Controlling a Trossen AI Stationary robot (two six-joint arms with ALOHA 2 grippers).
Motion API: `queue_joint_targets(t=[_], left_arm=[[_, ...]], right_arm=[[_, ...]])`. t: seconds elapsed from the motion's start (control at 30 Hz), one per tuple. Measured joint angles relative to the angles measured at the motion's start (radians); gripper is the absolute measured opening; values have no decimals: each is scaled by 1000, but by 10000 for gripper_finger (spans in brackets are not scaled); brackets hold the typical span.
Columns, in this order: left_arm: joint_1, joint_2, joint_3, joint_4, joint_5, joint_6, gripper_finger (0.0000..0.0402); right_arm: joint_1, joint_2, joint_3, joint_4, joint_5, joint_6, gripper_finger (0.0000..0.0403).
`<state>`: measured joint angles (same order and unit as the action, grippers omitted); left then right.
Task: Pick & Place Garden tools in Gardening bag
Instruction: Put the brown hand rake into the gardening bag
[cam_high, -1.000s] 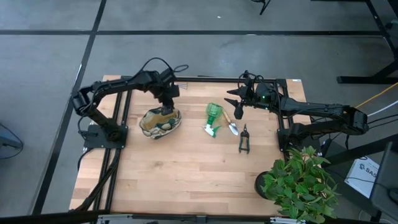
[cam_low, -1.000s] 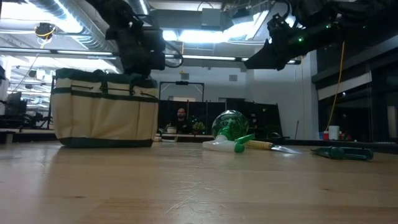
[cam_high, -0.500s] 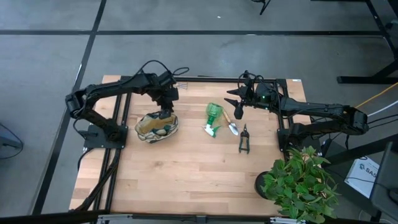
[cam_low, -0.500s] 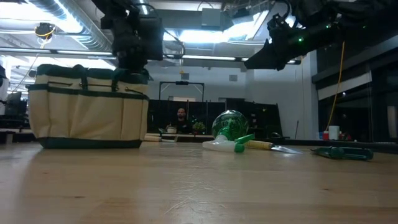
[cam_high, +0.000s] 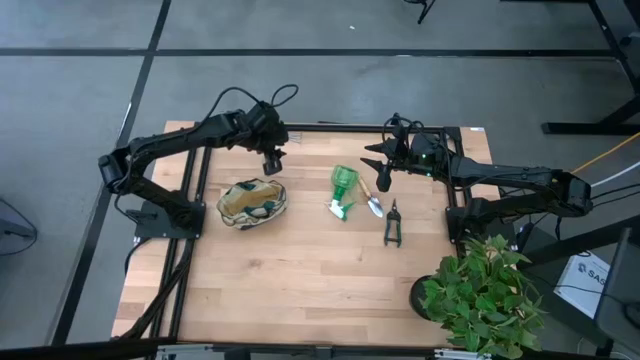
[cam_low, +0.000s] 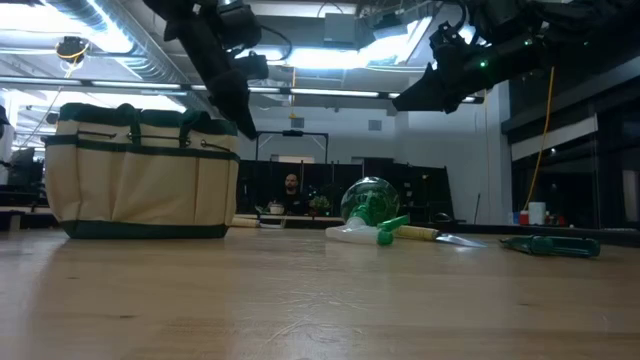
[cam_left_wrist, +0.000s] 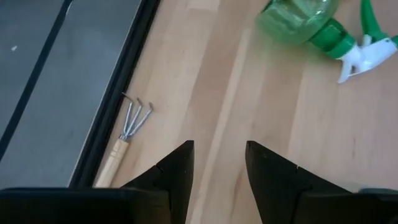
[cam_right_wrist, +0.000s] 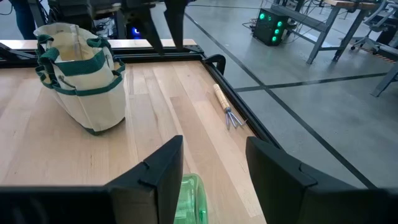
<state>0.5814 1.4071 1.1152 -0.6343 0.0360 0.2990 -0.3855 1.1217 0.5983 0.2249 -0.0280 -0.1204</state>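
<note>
Four tools in sight and none of them in the gardening bag (cam_high: 252, 201) as far as anyone can tell, so the job looks barely begun. On the left of the counter (cam_high: 300, 280) sits the bag, upright with its mouth open, though what lies inside can't be made out. Just beyond it the left hand (cam_high: 272, 160) hangs in the air, fingers spread and empty, with the thin rake (cam_left_wrist: 127, 134) lying at the counter's far edge under its wrist camera. Moving right, the green spray bottle (cam_high: 343, 190) rests on its side, the trowel (cam_high: 377, 203) just beside it, then the black pruning shears (cam_high: 392, 224). Above that cluster hovers the right hand (cam_high: 384, 172), fingers apart, gripping nothing. All four pickups appear to remain.
</note>
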Motion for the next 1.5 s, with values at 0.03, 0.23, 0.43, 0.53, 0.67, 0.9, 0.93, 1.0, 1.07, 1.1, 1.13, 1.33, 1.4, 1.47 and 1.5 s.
queue_joint_targets(t=[0.03,0.23,0.43,0.53,0.67,0.9,0.93,1.0,1.07,1.1,1.13,1.33,1.4,1.47,1.5], left_arm=[[5,0,0,8,0,-6,141],[39,21,0,57,15,-88,141],[60,80,0,63,19,-103,141],[64,109,0,69,14,-103,141],[66,139,0,73,10,-103,141],[68,169,0,83,10,-103,141],[68,172,0,83,10,-103,141],[68,178,0,87,10,-103,141],[68,188,0,85,10,-103,141],[68,194,0,86,10,-103,141],[68,202,0,86,10,-104,141],[62,263,0,85,15,-105,141],[61,276,0,84,16,-105,141],[59,279,0,85,16,-104,141],[59,279,0,84,16,-104,141]], right_arm=[[0,0,0,0,0,0,179],[0,0,0,0,0,0,179],[0,0,0,-2,0,0,179],[0,0,0,-3,0,0,179],[0,0,0,-4,0,0,179],[0,0,0,-4,0,0,179],[0,0,0,-4,0,0,179],[0,0,0,-4,0,0,179],[0,0,0,-4,0,0,179],[0,0,0,-4,0,0,179],[0,0,0,-4,0,0,179],[0,0,0,-4,0,0,179],[0,0,0,-4,0,0,179],[0,0,0,-4,0,0,179],[0,0,0,-4,0,0,179]])
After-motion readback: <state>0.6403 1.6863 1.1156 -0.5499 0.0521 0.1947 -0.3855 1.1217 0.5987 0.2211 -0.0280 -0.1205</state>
